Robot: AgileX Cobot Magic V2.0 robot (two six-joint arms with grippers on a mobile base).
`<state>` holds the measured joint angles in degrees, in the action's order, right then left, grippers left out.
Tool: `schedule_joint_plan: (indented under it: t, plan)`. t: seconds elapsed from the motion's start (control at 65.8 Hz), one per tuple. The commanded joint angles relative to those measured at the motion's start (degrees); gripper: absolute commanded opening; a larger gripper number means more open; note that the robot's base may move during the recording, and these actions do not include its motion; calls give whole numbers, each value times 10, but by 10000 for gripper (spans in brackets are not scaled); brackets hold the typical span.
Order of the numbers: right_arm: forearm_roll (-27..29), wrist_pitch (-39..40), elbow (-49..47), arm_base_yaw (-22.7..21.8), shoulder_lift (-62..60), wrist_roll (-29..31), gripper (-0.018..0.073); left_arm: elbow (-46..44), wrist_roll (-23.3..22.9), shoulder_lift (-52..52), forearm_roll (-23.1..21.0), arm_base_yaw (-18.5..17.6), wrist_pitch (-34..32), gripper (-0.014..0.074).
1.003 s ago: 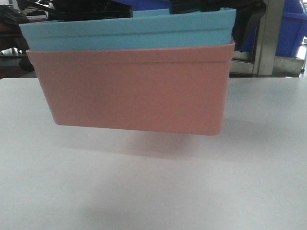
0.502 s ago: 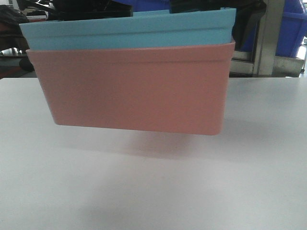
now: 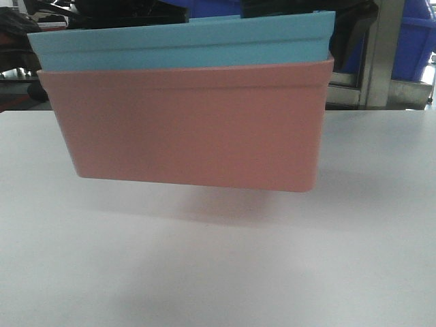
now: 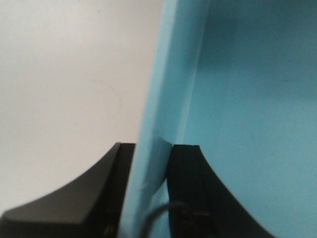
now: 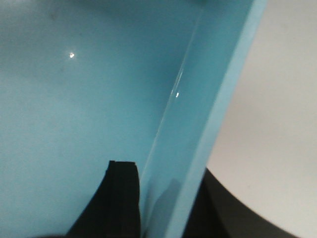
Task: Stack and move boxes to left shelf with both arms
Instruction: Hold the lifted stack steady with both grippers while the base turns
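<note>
Now the light blue bin (image 3: 184, 44) sits nested inside the salmon pink bin (image 3: 191, 129), and the stack seems to hang just above the grey-white table (image 3: 218, 272), with a soft shadow beneath it. On one wall of the blue bin the left pincer (image 4: 152, 148) is clenched, one finger inside and one outside. The right pincer (image 5: 166, 171) grips a wall of the same bin likewise.

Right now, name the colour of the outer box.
Salmon pink; the outer box shows best in the front-facing view, holding the light blue box.
</note>
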<state>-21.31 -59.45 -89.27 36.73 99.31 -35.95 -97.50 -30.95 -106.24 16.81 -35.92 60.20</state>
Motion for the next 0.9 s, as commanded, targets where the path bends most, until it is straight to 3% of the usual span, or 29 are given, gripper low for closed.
schedule_joint_plan:
  t: [0.0,0.882]
  plan:
    - [32,116,-26,18,-24,-21,57,-27,-15,35,-67,-33,-94,-3]
    - [32,116,-26,18,-24,-21,57,-27,-15,35,-67,-33,-94,-3]
